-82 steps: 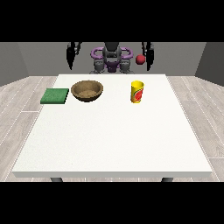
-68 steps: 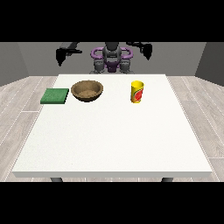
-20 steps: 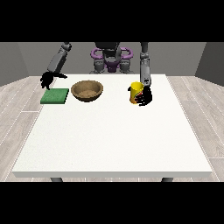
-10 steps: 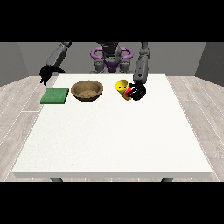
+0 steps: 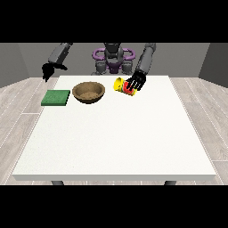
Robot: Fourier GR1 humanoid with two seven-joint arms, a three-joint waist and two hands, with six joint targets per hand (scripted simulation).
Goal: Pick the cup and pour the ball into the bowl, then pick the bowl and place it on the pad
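1. Against the picture from half a second back, I see the yellow cup (image 5: pixel 121 85) tipped further onto its side and carried a little nearer the bowl (image 5: pixel 88 92); its open mouth now points toward the frame's left, at the bowl.
2. The hand at the view's right (image 5: pixel 136 81) is wrapped round the cup's red-marked side, fingers curled on it, holding it up off the worktop (image 5: pixel 116 133), just right of the bowl and in the upper middle of the frame.
3. Four seconds ago that cup stood upright on the worktop and both arms were drawn up by the robot's shoulders; now both reach forward over the far edge.
4. The hand at the view's left (image 5: pixel 47 71) hangs in the upper left of the frame, above and behind the green pad (image 5: pixel 56 97). It holds nothing; I cannot tell how its fingers lie.
5. The bowl and the pad lie where they lay in every earlier picture, side by side near the far edge, a small gap between them.
6. I cannot make out the ball: neither in the cup's mouth nor in the bowl.
7. Count: one cup, one brown bowl, one green pad, two hands, one white worktop.
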